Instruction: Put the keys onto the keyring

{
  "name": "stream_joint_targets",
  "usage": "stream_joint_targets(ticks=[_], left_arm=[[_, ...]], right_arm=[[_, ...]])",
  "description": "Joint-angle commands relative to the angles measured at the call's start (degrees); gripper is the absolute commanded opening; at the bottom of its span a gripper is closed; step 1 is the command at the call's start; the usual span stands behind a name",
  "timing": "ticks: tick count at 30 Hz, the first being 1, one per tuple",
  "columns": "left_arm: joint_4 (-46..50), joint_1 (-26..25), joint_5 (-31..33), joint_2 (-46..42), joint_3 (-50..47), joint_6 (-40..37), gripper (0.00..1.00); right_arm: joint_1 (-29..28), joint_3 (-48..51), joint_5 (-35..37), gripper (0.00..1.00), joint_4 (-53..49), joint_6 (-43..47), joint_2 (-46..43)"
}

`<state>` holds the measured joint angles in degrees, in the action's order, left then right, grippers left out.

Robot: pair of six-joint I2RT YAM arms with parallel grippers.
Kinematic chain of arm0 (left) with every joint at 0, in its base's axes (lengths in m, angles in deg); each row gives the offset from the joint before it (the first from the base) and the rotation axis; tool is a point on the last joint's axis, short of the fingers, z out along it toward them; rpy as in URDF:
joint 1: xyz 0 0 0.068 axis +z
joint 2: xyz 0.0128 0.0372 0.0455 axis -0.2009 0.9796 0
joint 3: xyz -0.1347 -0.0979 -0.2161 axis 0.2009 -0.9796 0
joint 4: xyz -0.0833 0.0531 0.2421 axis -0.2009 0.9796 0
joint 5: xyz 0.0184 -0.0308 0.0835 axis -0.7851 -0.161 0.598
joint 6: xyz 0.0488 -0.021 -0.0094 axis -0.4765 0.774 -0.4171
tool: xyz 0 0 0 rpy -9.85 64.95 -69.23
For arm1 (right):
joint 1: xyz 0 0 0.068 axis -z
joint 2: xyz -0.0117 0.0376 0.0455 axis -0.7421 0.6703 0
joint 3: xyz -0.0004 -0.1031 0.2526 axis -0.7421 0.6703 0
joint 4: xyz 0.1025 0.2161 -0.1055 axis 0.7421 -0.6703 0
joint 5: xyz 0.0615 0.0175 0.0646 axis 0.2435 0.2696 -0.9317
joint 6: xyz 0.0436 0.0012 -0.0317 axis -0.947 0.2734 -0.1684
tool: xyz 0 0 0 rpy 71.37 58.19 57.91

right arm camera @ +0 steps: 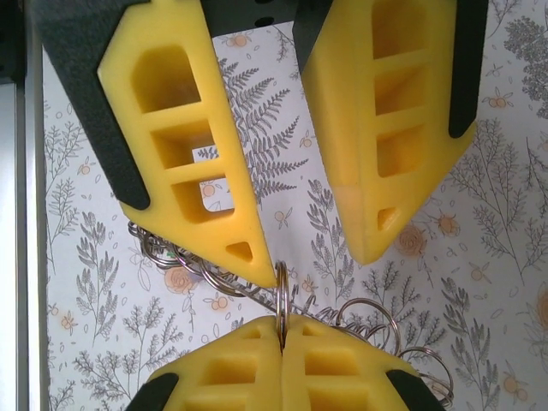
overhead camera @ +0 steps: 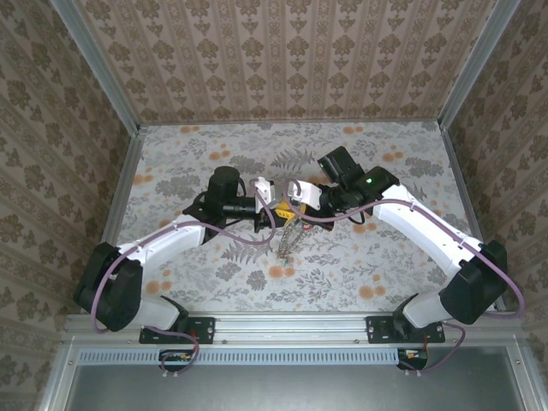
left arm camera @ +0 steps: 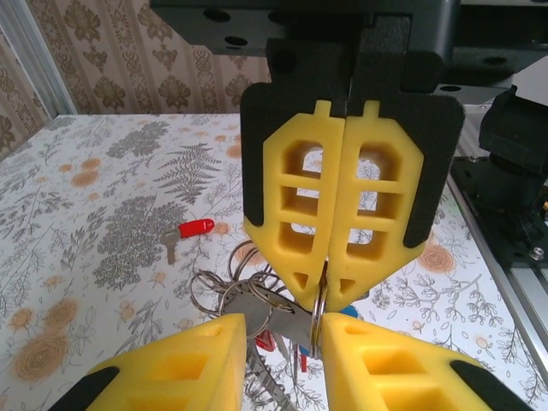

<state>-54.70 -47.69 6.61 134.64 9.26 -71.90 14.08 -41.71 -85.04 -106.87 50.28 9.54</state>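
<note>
Keyring (left arm camera: 257,300) hangs in a bunch below the right end effector (right arm camera: 281,330), whose fingers are closed tight on a thin ring at its top. Facing it, the left end effector (left arm camera: 285,324) has its jaws parted, one fingertip (right arm camera: 255,267) just beside that ring. A red-tagged key (left arm camera: 195,229) lies on the surface (left arm camera: 86,214) nearby.
</note>
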Motion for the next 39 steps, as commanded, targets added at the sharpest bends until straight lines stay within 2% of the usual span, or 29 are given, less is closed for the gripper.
stream_joint_targets(ticks=[1, 16, 21, 23, 24, 26, 31, 35, 39], left_arm=[[-2.0, -0.4, -1.6, 0.7, -0.5, 0.9, 0.28], [-1.0, -0.4, -3.7, 2.2, 0.2, 0.8, 0.24], [-0.9, -0.4, -4.3, 2.3, 0.5, 0.9, 0.13], [-1.1, -0.3, -4.9, 2.4, 0.5, 0.9, 0.00], [-1.6, -0.3, -5.1, 2.3, 0.3, 1.4, 0.00], [-3.4, -0.2, -5.7, 2.3, -0.2, 2.6, 0.00], [-11.7, 0.4, -7.0, 2.3, -1.9, 8.2, 0.00], [-21.6, 1.0, -7.5, 2.7, -4.0, 14.4, 0.00], [-27.9, 1.5, -8.0, 3.5, -4.8, 18.4, 0.00]], right_arm=[[-0.6, -3.0, -0.2, 0.00, -2.0, 1.1, 0.4], [-0.8, -2.5, -2.6, 0.00, 1.1, 1.0, -0.2], [-0.8, -2.1, -3.6, 0.00, 2.8, 0.2, -0.8], [-0.8, -0.8, -4.7, 0.00, 5.1, 0.0, -2.0], [-0.8, -0.2, -4.9, 0.00, 5.7, 0.0, -2.4], [-0.8, 0.2, -4.1, 0.00, 6.2, 0.0, -2.6], [0.0, 4.6, -3.1, 0.11, 10.1, -1.4, -5.2], [1.8, 10.4, -6.6, 0.15, 17.4, -4.4, -7.6], [4.0, 14.2, -10.3, 0.15, 22.9, -6.7, -9.1]])
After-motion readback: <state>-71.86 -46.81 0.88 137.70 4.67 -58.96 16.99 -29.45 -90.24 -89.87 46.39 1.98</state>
